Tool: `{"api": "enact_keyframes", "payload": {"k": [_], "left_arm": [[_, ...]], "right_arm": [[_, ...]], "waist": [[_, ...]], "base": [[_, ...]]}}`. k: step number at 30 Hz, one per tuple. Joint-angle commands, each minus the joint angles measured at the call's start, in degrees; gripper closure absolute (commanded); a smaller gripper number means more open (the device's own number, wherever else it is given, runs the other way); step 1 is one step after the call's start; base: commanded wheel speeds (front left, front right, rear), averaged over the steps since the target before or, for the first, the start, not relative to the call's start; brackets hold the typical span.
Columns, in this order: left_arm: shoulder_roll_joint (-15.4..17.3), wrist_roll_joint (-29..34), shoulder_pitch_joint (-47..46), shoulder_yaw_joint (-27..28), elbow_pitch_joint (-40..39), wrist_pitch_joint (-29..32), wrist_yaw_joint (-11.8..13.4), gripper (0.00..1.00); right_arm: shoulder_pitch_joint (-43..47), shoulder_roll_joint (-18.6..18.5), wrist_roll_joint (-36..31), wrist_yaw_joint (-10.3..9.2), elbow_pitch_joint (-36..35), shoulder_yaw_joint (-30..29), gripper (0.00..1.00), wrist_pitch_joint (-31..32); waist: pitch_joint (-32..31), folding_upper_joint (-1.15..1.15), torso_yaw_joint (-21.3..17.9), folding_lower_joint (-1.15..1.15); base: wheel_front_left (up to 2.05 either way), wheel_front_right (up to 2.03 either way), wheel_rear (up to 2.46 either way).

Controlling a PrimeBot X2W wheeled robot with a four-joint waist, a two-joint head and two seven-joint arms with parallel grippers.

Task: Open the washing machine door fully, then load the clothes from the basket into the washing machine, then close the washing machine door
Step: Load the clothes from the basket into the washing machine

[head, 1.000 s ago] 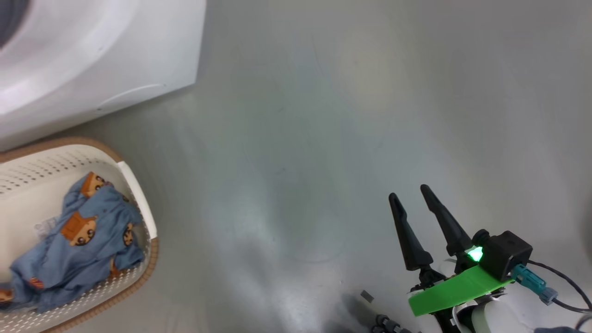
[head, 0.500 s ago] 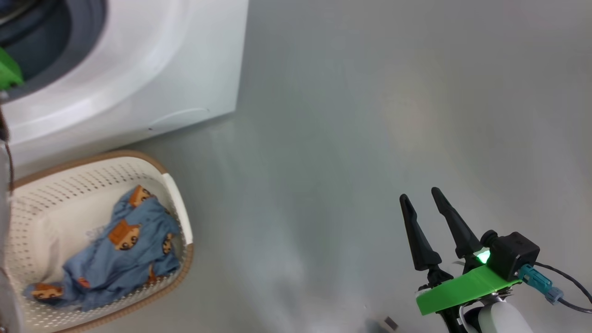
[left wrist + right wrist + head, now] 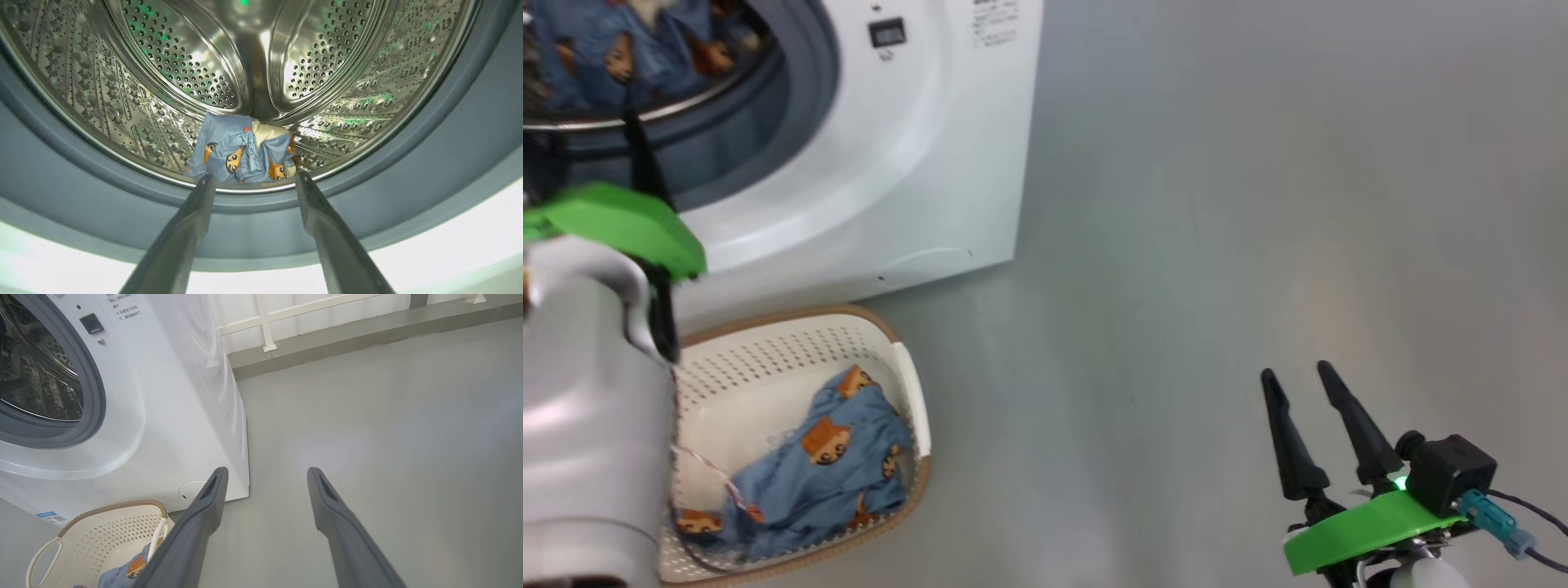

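The white washing machine [image 3: 915,139] stands with its opening bare; the washing machine door is out of view. My left gripper [image 3: 255,177] is open at the grey gasket [image 3: 408,171], its fingers pointing into the steel drum [image 3: 163,53]. A bundle of the light blue bear-print clothes [image 3: 241,151] lies at the drum's front, just beyond the fingertips and apart from them. More of the clothes [image 3: 825,465] lie in the cream basket [image 3: 768,359] on the floor in front of the machine. My right gripper [image 3: 1297,374] hangs open and holds nothing, over the grey floor far to the right of the basket.
Grey floor [image 3: 1217,204] stretches right of the machine. My pale left forearm [image 3: 588,408] covers the basket's left side in the head view. A low ledge and a white railing [image 3: 286,314] run behind the machine. A blue sticker [image 3: 51,517] sits low on its front.
The head camera has swung, bringing the machine's opening, the clothes in the drum and my left arm into view. The right gripper stays open and hardly moves. The basket's clothes look unchanged.
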Motion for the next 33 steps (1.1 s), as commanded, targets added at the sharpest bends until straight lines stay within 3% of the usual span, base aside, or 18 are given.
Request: {"api": "enact_keyframes", "payload": {"k": [1,14,25,33], "left_arm": [[1.28,-0.31,2.08,0.95,-2.20,-0.45,0.01,0.00],[-5.58,0.50,22.21,-1.41,-14.92,-0.45,-0.95,0.00],[-6.31,-3.24,37.06,-4.33,-24.07,-0.45,-0.81,0.00],[-6.32,-4.59,45.76,-6.02,-30.75,-0.46,1.29,0.00]], "right_arm": [[1.48,-0.56,-0.70,0.09,-1.04,0.78,0.00,-0.44],[5.10,-0.56,-2.42,0.09,-1.05,-3.47,0.00,-0.44],[8.40,-0.56,-3.54,0.09,-1.08,-3.95,0.00,-0.44],[10.59,-0.56,-4.20,0.09,-1.10,-4.07,0.00,-0.44]], "waist": [[-3.23,0.00,2.89,0.00],[-11.99,0.00,9.82,0.00],[-17.13,0.00,13.34,0.00],[-20.27,0.00,14.51,0.00]], "base": [[0.00,0.00,0.00],[0.00,0.00,0.00],[0.00,0.00,0.00],[0.00,0.00,0.00]]}}
